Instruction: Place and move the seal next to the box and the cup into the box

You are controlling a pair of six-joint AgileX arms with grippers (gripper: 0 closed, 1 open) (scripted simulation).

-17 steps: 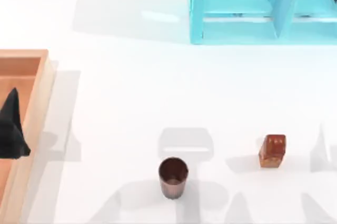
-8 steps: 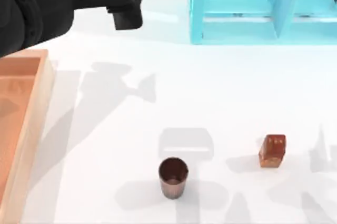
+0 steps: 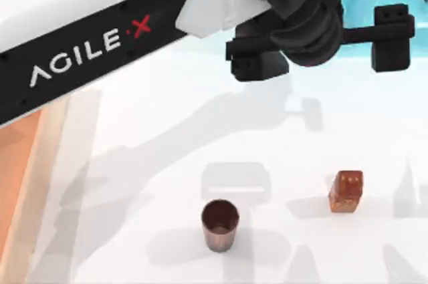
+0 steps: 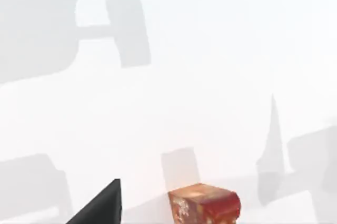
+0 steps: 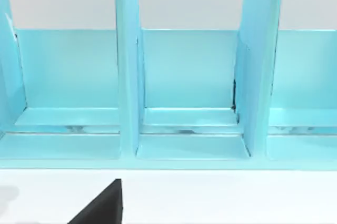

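**Left tool high over the worktop, nothing moved yet**

Left tool (image 3: 321, 47) hangs in the upper right of the top view, its two dark fingers spread wide apart and grasping nothing, well above the seal. The seal (image 3: 346, 191) stands on the white worktop (image 3: 167, 150) at lower right; the left wrist view catches it too (image 4: 205, 205). The cup (image 3: 220, 224) stands upright at lower centre, well apart from the seal. The box (image 3: 27, 184) lies at the left edge, with neither item in it or beside it as far as can be seen. So both placements appear still to be done. The turquoise shelf (image 5: 189, 97) faces the right wrist camera. White lettering "AGILE·X", with a red X, runs along the left arm (image 3: 87, 43).
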